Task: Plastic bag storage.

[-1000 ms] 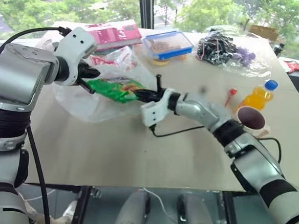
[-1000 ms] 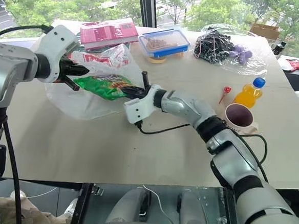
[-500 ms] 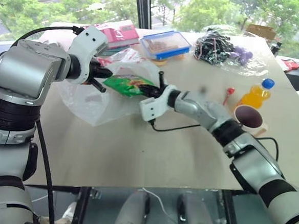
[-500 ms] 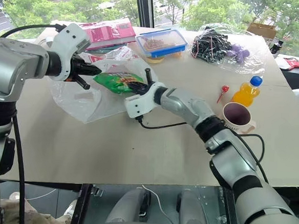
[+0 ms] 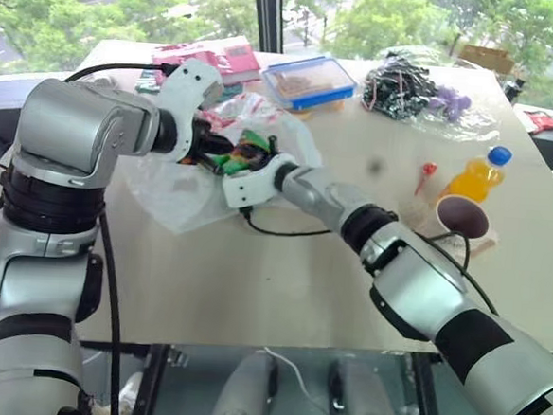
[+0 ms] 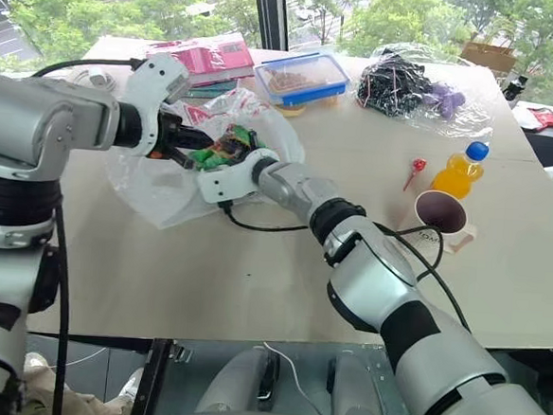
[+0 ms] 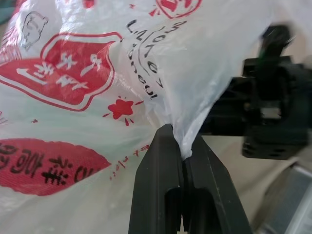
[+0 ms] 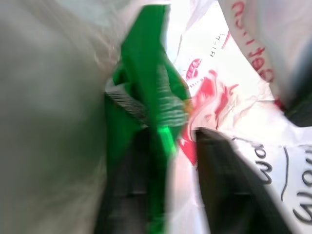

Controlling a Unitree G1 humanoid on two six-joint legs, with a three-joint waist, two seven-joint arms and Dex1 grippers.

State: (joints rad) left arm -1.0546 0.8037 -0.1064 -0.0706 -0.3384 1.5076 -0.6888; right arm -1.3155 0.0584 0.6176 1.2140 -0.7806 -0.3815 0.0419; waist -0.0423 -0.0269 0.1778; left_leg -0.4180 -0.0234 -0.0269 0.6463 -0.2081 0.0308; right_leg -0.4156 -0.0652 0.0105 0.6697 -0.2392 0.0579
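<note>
Left tool (image 7: 184, 161) fingers pressed together, pinching film fold. Right arm reaches across toward left; right tool (image 8: 168, 161) fingers parted.

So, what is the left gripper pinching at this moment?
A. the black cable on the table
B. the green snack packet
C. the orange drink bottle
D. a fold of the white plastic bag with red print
D: in the left wrist view the left gripper has its black fingers shut on a fold of the plastic bag.

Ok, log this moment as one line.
left gripper: pinching plastic bag edge | right gripper: fingers apart, inside bag beside green snack packet
</note>
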